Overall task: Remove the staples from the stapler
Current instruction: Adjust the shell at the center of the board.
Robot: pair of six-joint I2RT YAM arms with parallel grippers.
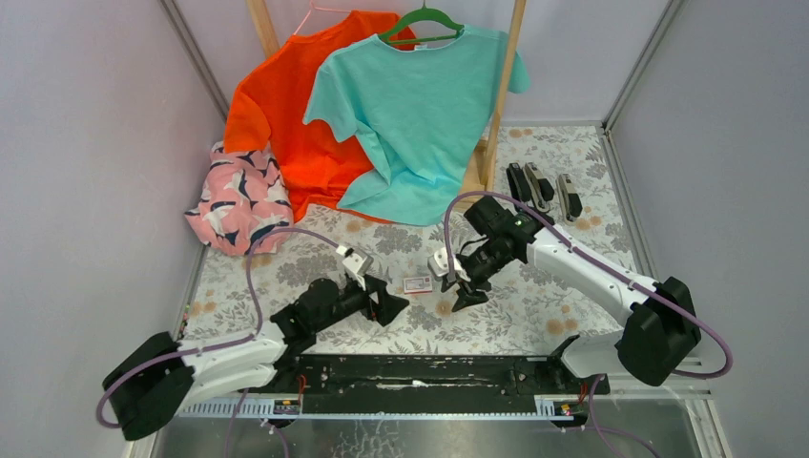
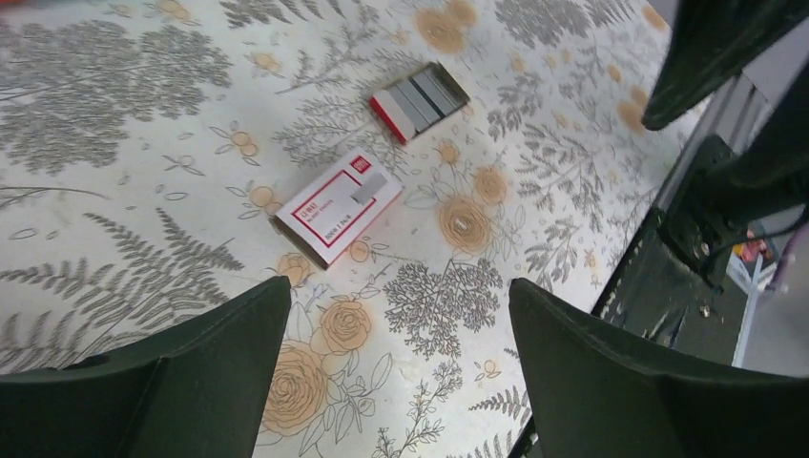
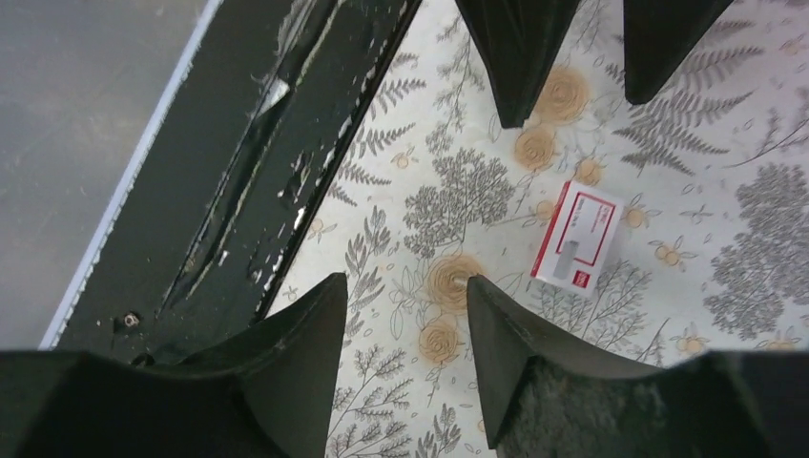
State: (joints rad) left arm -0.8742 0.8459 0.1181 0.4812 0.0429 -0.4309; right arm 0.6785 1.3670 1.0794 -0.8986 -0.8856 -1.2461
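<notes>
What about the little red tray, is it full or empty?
Not empty: grey staples lie side by side in the tray.

The three staplers (image 1: 540, 187) at the far right are too small to tell whether loaded. Print on the box (image 2: 336, 205) is blurred. The teal shirt (image 1: 420, 114) hides part of the orange shirt (image 1: 286, 119).

**Robot body.** The left arm (image 1: 229, 361) and the right arm (image 1: 582, 270) have white shell links and black joint housings (image 1: 658, 329). A mauve cable (image 1: 250, 272) loops along each arm. The black left tool (image 1: 395, 303) and right tool (image 1: 460, 297) bear matte, wedge-shaped fingers (image 2: 611, 372) that taper to blunt tips.
</notes>
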